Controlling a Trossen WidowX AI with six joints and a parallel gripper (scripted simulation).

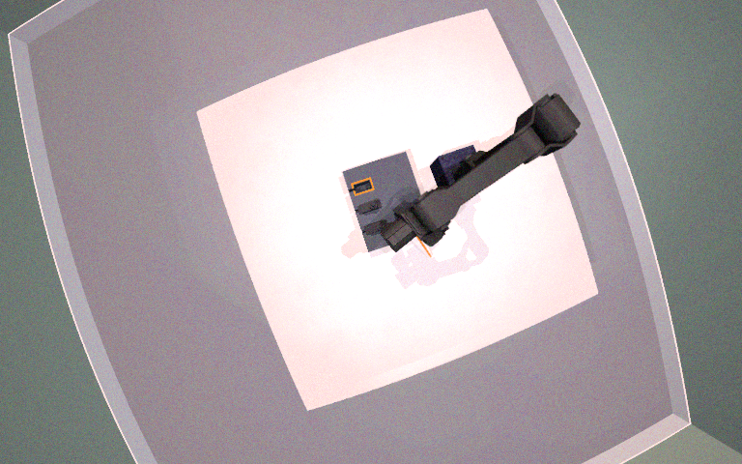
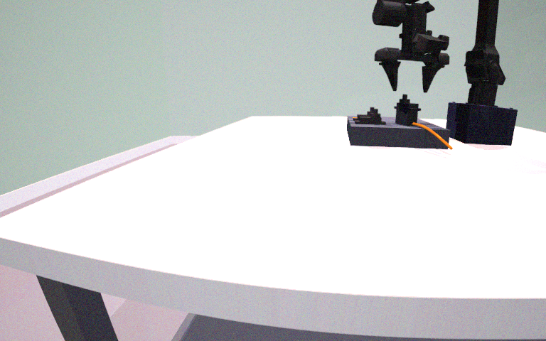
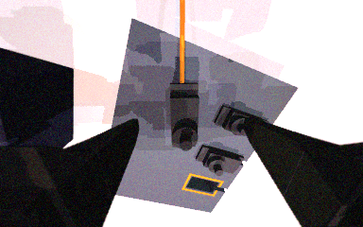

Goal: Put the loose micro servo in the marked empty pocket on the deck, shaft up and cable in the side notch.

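Released: gripper [image 2: 409, 91] [image 3: 191, 120] spread wide, nothing between fingertips, tips above the loose micro servo [image 2: 407, 114] [image 3: 184, 111]. Servo upright on the deck [image 1: 383, 169] [image 2: 398, 137] [image 3: 146, 175], shaft up, outside the marked pocket [image 1: 362, 187] [image 3: 202, 184]. From top, servo and fingers hidden under the arm [image 1: 481, 169] [image 2: 414, 28]; only a short bit of orange cable [image 1: 424, 246] [image 2: 432, 133] [image 3: 182, 43] visible there. In exterior, cable running from low on the servo out past the deck edge; in wrist, cut off at the upper frame edge.

Pocket outline readable in top and wrist, with notch at the deck edge. Hard to pick out in exterior, behind dark shapes. Two seated servos [image 1: 369, 206] [image 3: 219, 158] in a row beside it; merged into one stepped silhouette in exterior, farther one partly covered by a fingertip in wrist. Upper arm cropped in exterior. Dark blue base block [image 1: 445, 163] [image 2: 480, 124] [image 3: 38, 95] near the deck, partly under the arm in top, cropped in wrist. Too dark to make out servo ear details.
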